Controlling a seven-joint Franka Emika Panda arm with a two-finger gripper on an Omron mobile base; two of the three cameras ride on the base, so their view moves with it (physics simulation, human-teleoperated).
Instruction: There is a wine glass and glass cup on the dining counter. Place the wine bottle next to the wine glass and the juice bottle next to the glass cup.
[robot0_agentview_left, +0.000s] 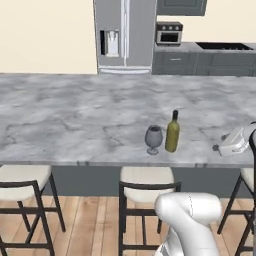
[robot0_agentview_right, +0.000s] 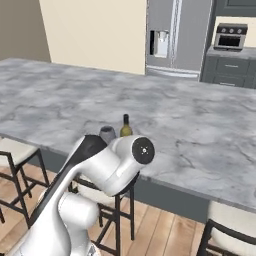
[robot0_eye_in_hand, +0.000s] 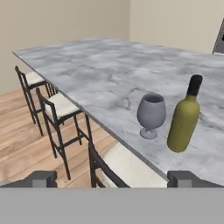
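The olive-green wine bottle (robot0_agentview_left: 172, 134) stands upright on the marble dining counter (robot0_agentview_left: 75, 115), near its front edge. Close on its left is the stemmed wine glass (robot0_agentview_left: 154, 138); the two are a small gap apart. In the hand view the wine bottle (robot0_eye_in_hand: 184, 118) and wine glass (robot0_eye_in_hand: 151, 114) sit ahead and to the right, well beyond my fingertips. My gripper (robot0_eye_in_hand: 114, 178) is open and holds nothing; in the left base view my gripper (robot0_agentview_left: 221, 146) hangs right of the bottle, clear of it. The arm partly hides the wine glass (robot0_agentview_right: 106, 133) beside the wine bottle (robot0_agentview_right: 125, 127). The juice bottle and glass cup are out of view.
Dark-framed stools with cream seats (robot0_agentview_left: 145, 182) (robot0_agentview_left: 20, 177) line the counter's near side. More stools (robot0_eye_in_hand: 57, 107) run along the counter edge in the hand view. A steel fridge (robot0_agentview_left: 124, 35) and an oven (robot0_agentview_left: 169, 34) stand against the far wall.
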